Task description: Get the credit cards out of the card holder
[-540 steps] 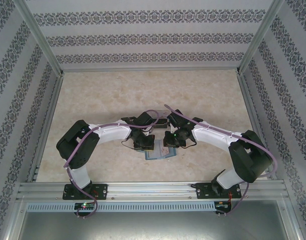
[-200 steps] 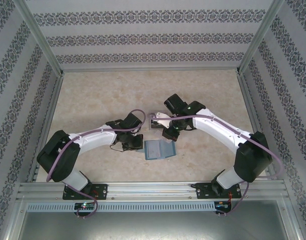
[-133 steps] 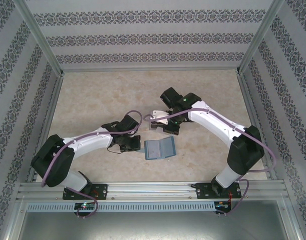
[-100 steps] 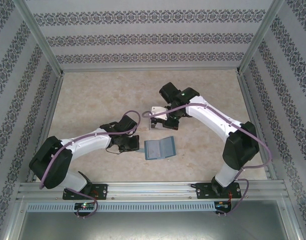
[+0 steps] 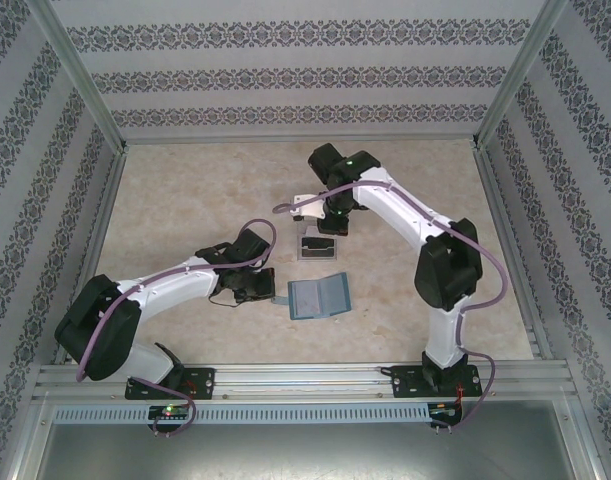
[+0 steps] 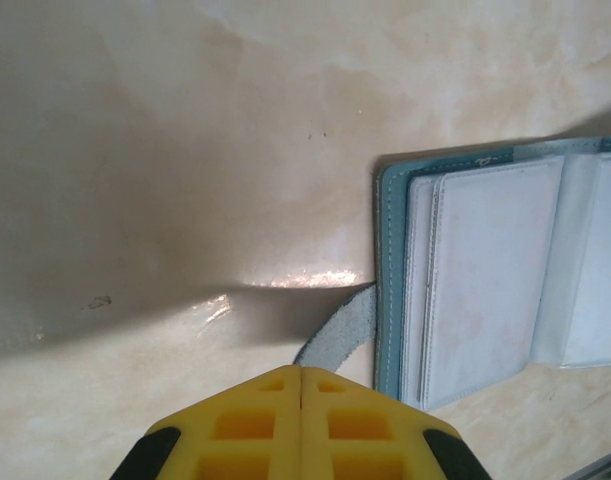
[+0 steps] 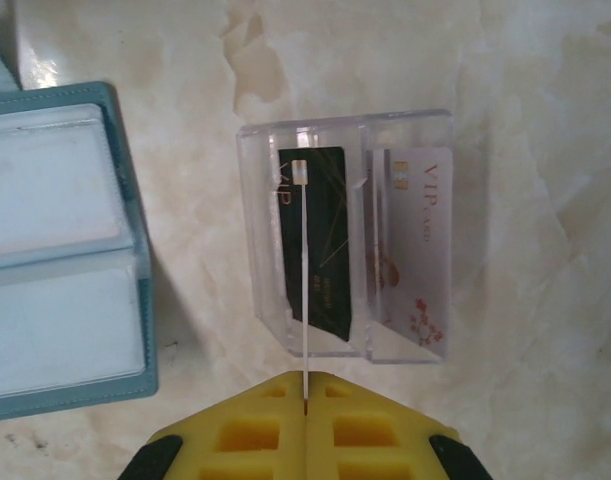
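Now, step: judged as setting a pulled card down into the clear tray [image 7: 345, 118].
Right fingers [image 7: 317, 395]: closed on a thin pale card [image 7: 305, 290], seen edge-on, hanging over the tray.
Tray contents: a black card [image 7: 327, 260] and a white VIP card [image 7: 417, 250], side by side in separate slots.
Card holder [image 7: 55, 250]: lying open on the tabletop [image 6: 185, 150], just beside the tray; whether its pockets hold more cards, cannot tell.
Left fingers [image 6: 311, 388]: closed, empty, near the holder's grey tab [image 6: 335, 340].
Advice: square the card's edge to a slot, lower it inside the walls, then release; avoid nudging the tray.
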Robot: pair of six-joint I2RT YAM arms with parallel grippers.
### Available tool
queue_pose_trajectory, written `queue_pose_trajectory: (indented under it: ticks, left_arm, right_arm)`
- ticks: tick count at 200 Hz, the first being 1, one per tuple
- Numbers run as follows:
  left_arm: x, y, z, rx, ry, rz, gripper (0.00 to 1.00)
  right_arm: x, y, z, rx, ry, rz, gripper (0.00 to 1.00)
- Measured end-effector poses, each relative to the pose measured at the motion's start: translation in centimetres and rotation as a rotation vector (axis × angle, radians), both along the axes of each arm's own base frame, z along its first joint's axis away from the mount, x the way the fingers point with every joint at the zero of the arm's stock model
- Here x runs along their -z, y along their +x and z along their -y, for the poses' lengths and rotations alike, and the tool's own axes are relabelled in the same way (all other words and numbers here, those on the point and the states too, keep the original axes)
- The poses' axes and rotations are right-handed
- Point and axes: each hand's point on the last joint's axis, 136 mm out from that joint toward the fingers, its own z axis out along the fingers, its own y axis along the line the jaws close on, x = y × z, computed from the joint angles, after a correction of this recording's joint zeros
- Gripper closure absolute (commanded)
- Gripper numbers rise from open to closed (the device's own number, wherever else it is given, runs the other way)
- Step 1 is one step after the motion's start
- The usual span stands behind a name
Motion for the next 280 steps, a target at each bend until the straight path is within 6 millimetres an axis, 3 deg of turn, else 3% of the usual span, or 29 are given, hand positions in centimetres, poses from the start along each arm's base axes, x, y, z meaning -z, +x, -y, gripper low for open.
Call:
queue_pose_trajectory:
  ticks: [36,106,178,252,280]
  left_arm:
    - [0.0,0.3,-0.4,-0.017,0.003,0.000,1.00]
    - [0.0,1.1,-1.3,-0.056,0.001,-0.003,1.00]
    - [0.0,1.2,-1.5,-0.061,-0.002,-0.006,1.00]
    - [0.1,1.4,-1.8,-0.074,0.000,-0.009,1.00]
    - [0.0,1.4,-1.8,-0.074,0.000,-0.008,1.00]
  right_arm:
    - [0.5,1.9,-0.6,-0.021,-0.019,0.005,1.00]
    - [2.0,3.9,-1.0,-0.047,-0.069,-0.015,1.00]
    - [4.2,3.3,-0.5,-0.066,-0.120,-0.087,1.00]
    - [4.8,2.7,-0.7,-0.070,-0.118,-0.138,1.00]
    - [5.8,2.7,-0.4,-0.065,-0.130,-0.163,0.95]
